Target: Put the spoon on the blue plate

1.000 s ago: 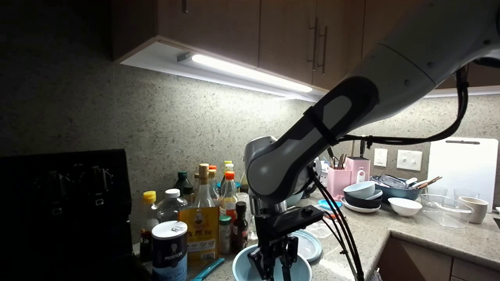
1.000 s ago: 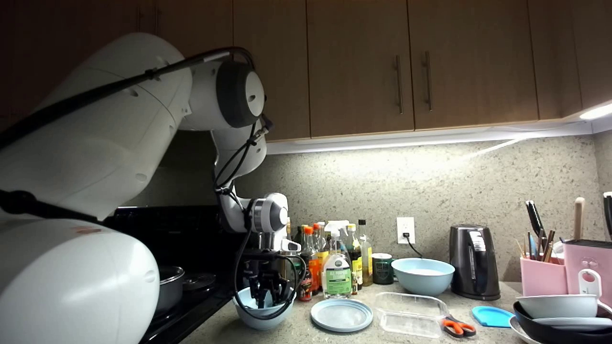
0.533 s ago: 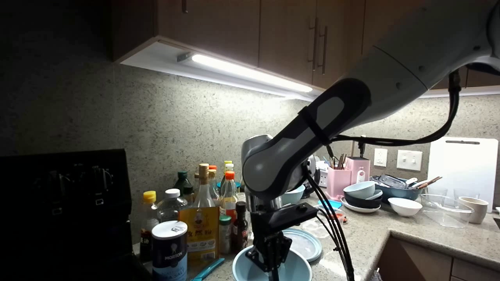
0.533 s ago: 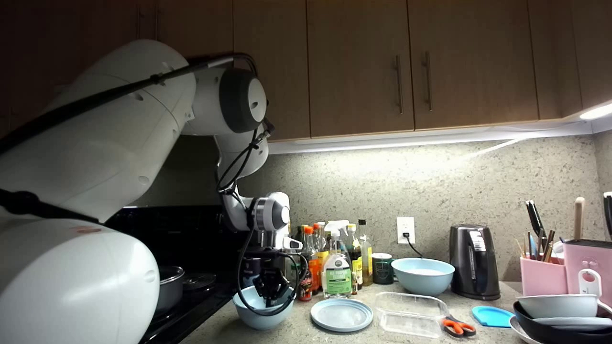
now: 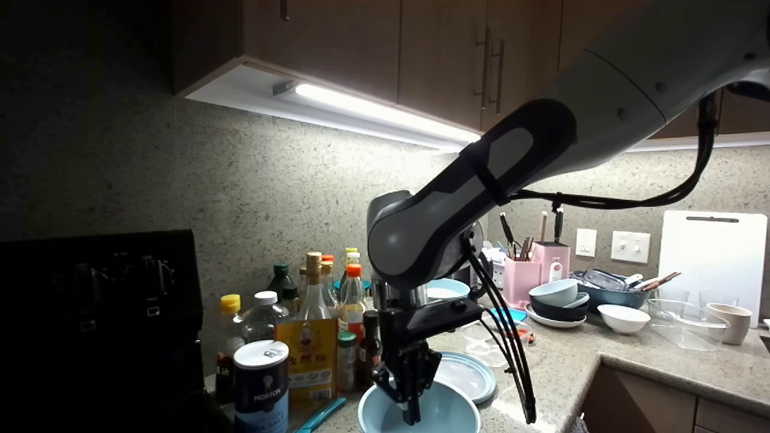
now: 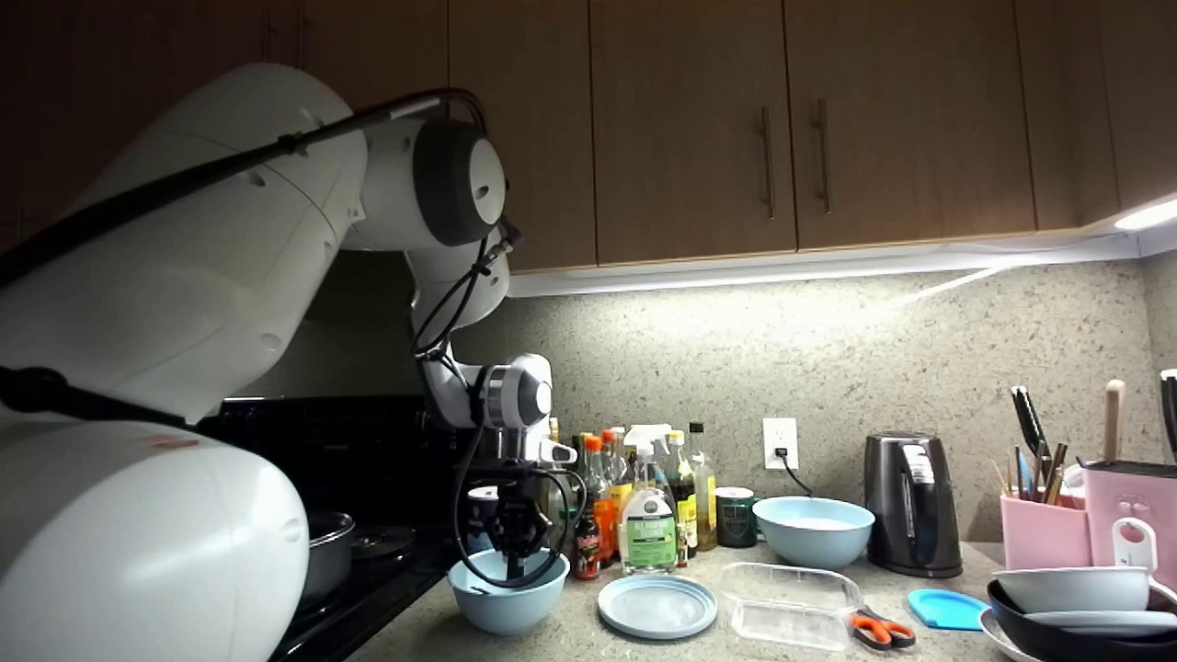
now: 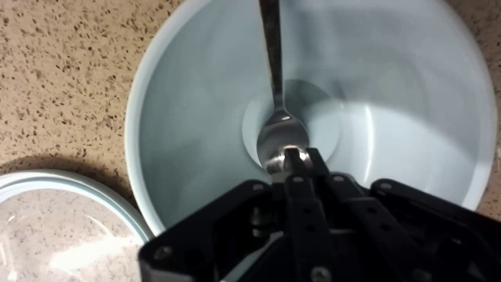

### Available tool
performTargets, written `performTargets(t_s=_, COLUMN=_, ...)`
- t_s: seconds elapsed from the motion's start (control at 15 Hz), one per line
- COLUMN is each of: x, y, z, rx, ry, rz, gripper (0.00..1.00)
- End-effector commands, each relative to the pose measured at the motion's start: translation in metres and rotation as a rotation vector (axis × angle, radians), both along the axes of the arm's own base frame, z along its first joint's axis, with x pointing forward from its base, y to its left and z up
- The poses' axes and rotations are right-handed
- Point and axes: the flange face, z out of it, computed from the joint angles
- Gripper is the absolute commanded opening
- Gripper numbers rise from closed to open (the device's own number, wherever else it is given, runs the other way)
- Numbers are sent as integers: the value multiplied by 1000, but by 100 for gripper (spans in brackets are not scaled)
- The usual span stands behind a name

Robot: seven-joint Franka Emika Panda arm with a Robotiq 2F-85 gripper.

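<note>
My claw [image 7: 303, 153] hangs at the mouth of the bowl [image 6: 508, 611], jaws clenched together over the scoop [image 7: 282, 135] of the spoon [image 7: 277, 84]. I can't tell whether the scoop's lip is caught between. The spoon is inside the bowl, handle [image 7: 273, 39] running up toward the rim. Looks like metal: should be light, stiff, hard to break, but slick and curved at the scoop, so a pinch there may slip or swing. I'd rather take the handle just past the neck. Bowl stands near the worktop [image 7: 70, 90] edge by the stove [image 5: 96, 337]. The blue plate [image 6: 657, 607] is just beside it, farther from that edge; spoon not there yet. Beyond, toward the back edge: spray bottle [image 6: 649, 533], kettle [image 6: 913, 506].
</note>
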Motion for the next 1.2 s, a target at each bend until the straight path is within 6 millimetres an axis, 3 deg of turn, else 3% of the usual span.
performTargets(t_s=0.0, x=0, y=2, z=3, rx=-1, ry=0, rz=2, gripper=39)
performTargets(t_s=0.27, x=0, y=-4, z=-12, rx=1, ry=35, rz=-24, gripper=64)
performTargets(t_s=0.67, x=7, y=-28, z=-46, rx=-28, ry=80, rz=-75, gripper=100)
performTargets(t_s=0.73, x=8, y=-30, z=-50, rx=-29, ry=88, rz=-80, gripper=100)
performTargets(t_s=0.8, x=9, y=-32, z=-54, rx=-30, ry=94, rz=-85, gripper=65)
performTargets(t_s=0.93, x=12, y=-34, z=-58, rx=-28, ry=100, rz=-92, gripper=68)
performTargets(t_s=1.13, x=15, y=-32, z=-58, rx=-27, ry=95, rz=-98, gripper=46)
